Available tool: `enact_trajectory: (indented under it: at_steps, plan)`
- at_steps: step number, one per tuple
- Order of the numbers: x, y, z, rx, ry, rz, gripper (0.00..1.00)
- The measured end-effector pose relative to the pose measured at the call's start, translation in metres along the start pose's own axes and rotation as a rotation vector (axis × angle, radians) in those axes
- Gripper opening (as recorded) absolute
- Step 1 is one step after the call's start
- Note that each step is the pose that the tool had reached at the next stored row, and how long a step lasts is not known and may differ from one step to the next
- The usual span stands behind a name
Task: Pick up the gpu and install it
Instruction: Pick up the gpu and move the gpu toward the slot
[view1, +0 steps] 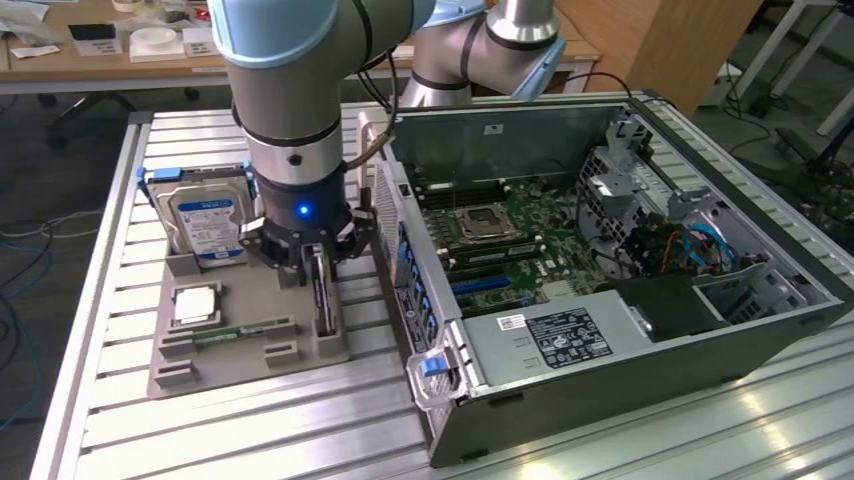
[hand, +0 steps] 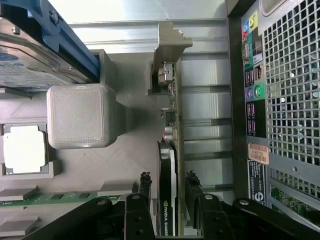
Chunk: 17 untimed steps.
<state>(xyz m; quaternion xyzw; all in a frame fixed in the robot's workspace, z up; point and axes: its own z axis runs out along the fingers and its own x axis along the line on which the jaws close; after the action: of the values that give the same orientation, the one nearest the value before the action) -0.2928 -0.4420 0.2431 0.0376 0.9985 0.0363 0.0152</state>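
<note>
1. The arm (view1: 294, 90) is reaching straight down over a gray tray (view1: 254, 358) that is sitting on the ribbed metal counter (view1: 267, 425).
2. The pincer (hand: 168, 180) is hanging low over the side of the tray nearest the case (view1: 641, 390).
3. The pincer is standing open. Its two black fingers (hand: 145, 185) are straddling the gpu (hand: 167, 162), one on each face, and a sliver of gray tray is showing between one finger and the card's black face.
4. The gpu is standing on its long edge in the tray, directly between the fingers. Its black face is turning toward one finger and its green board toward the other.
5. The card's silver bracket (hand: 172, 37) is sitting at the end farthest from the pincer, just beside a raised gray lug of the tray.
6. A hard drive (view1: 207, 222) with a blue label is leaning upright in the tray, close to the pincer on the exterior view's left.
7. A square cpu (view1: 196, 303) is lying flat in a pocket of the tray, also on the exterior view's left of the pincer and nearer that camera than the drive.
8. A narrow green memory stick (view1: 243, 332) is lying in a groove just past the cpu, near the gpu's lower end in the exterior view.
9. The case is lying on its side with its open side up, just beside the tray on the exterior view's right of the pincer.
10. The motherboard (view1: 507, 235) is showing inside the case, and the case's port panel (hand: 252, 90) is facing the gpu's green side.
</note>
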Motion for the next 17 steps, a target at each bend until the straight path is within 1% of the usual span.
enact_trajectory:
  at_steps: [4, 7, 12, 17]
  plan:
    - [0.000, -0.0004, 0.0059, 0.0002, 0.0004, 0.000, 0.42]
    - [0.000, -0.0005, 0.0065, 0.0005, 0.0008, 0.000, 0.42]
    - [0.000, -0.0008, 0.0115, 0.0001, 0.0004, 0.000, 0.42]
    - [-0.001, -0.0005, 0.0131, 0.0000, 0.0003, 0.000, 0.42]
